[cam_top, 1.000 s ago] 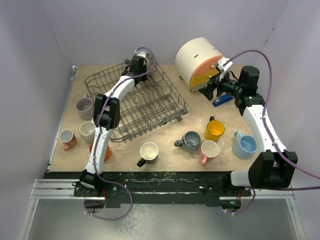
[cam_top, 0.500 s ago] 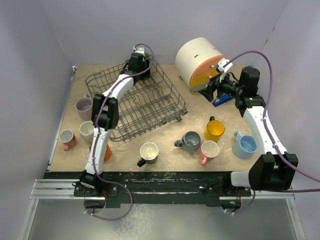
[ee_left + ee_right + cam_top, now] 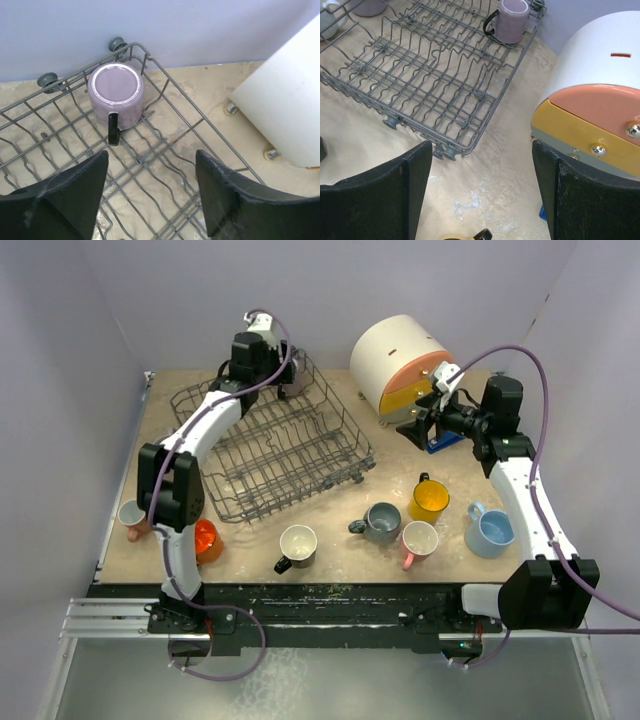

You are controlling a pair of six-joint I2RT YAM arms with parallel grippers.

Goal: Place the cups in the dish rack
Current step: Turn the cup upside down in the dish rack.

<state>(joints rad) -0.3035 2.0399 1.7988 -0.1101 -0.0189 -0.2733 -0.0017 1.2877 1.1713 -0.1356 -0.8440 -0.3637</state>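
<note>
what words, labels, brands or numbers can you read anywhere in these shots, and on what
None: no readable text in any view.
The white cylinder bears only an orange dash, not a letter.
The mauve mug and the dish rack are plain.
The blue object by the cylinder is too small to tell.
</note>
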